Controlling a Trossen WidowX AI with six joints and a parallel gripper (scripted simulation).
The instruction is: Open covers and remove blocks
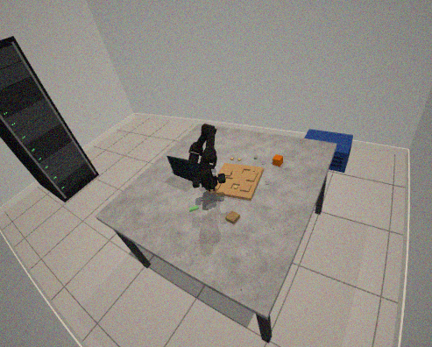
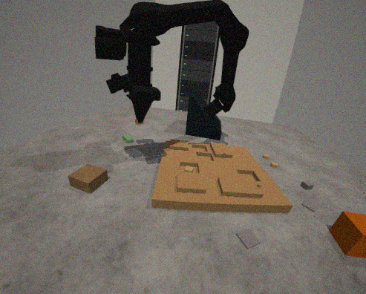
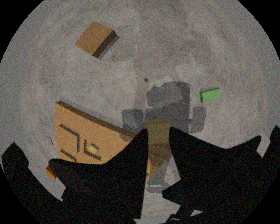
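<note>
My gripper (image 2: 139,118) (image 1: 212,188) (image 3: 157,132) is shut on a small tan block (image 2: 137,122) (image 3: 157,137) and hangs above the bare table, off the far left corner of the tan puzzle board (image 2: 165,182) (image 1: 258,174) (image 3: 74,125). Raised covers (image 2: 190,184) (image 2: 240,186) lie on the board beside open wells. A small yellow block (image 2: 188,168) sits in one well. A green block (image 2: 128,139) (image 1: 194,208) (image 3: 211,95) lies on the table close to the gripper. Two small tan blocks (image 2: 266,156) (image 2: 274,164) lie past the board's far right side.
A brown box (image 2: 87,177) (image 1: 232,216) (image 3: 96,38) lies left of the board and an orange cube (image 2: 355,234) (image 1: 278,159) to its right. Grey scraps (image 2: 306,185) (image 2: 249,237) lie near the board. The arm's base (image 2: 202,122) stands behind it. A blue crate (image 1: 335,145) and a server rack (image 1: 28,118) stand off the table.
</note>
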